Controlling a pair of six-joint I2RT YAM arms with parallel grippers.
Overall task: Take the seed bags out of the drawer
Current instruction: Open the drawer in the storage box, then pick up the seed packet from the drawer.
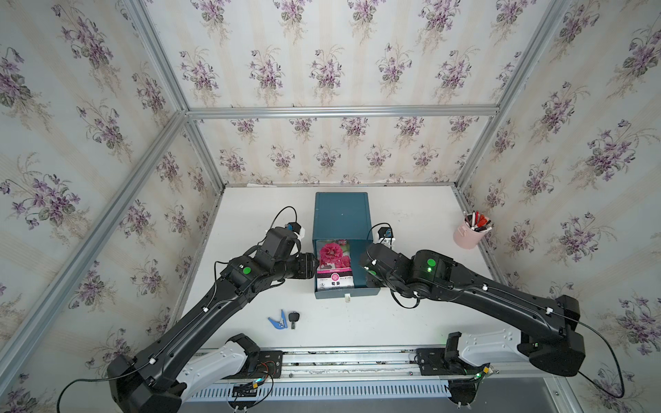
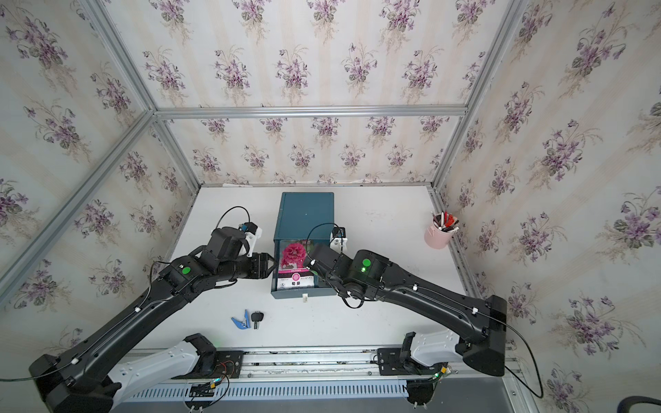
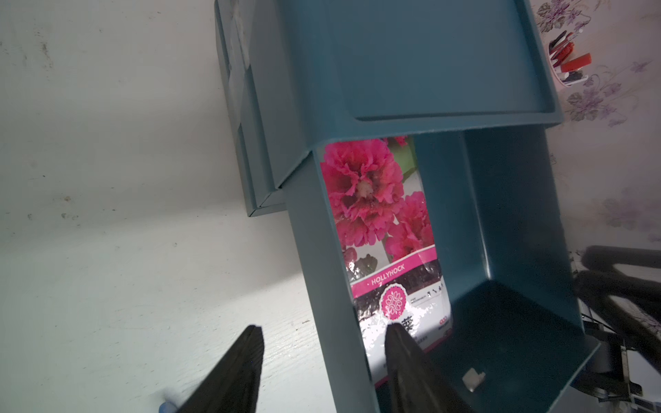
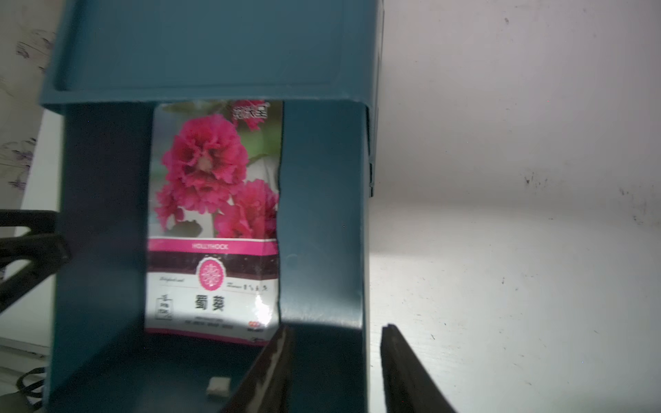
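Note:
One seed bag (image 1: 334, 262) with a large magenta bloom lies flat in the pulled-out teal drawer (image 1: 347, 292), seen in both top views and both wrist views. Its far end reaches under the cabinet top. My left gripper (image 3: 324, 327) is open and straddles the drawer's left wall (image 3: 322, 250). One finger is outside over the table, and the other hangs over the seed bag (image 3: 390, 229) near its front end. My right gripper (image 4: 337, 327) is open astride the drawer's right wall (image 4: 322, 214), with one finger inside beside the seed bag (image 4: 214, 221) and one outside.
The teal cabinet (image 1: 341, 214) stands behind the drawer in mid-table. A pink cup of pens (image 1: 466, 234) sits at the right wall. A blue clip (image 1: 277, 319) and a black key (image 1: 294, 318) lie front left. A small white bit (image 3: 474, 379) is on the drawer's front wall.

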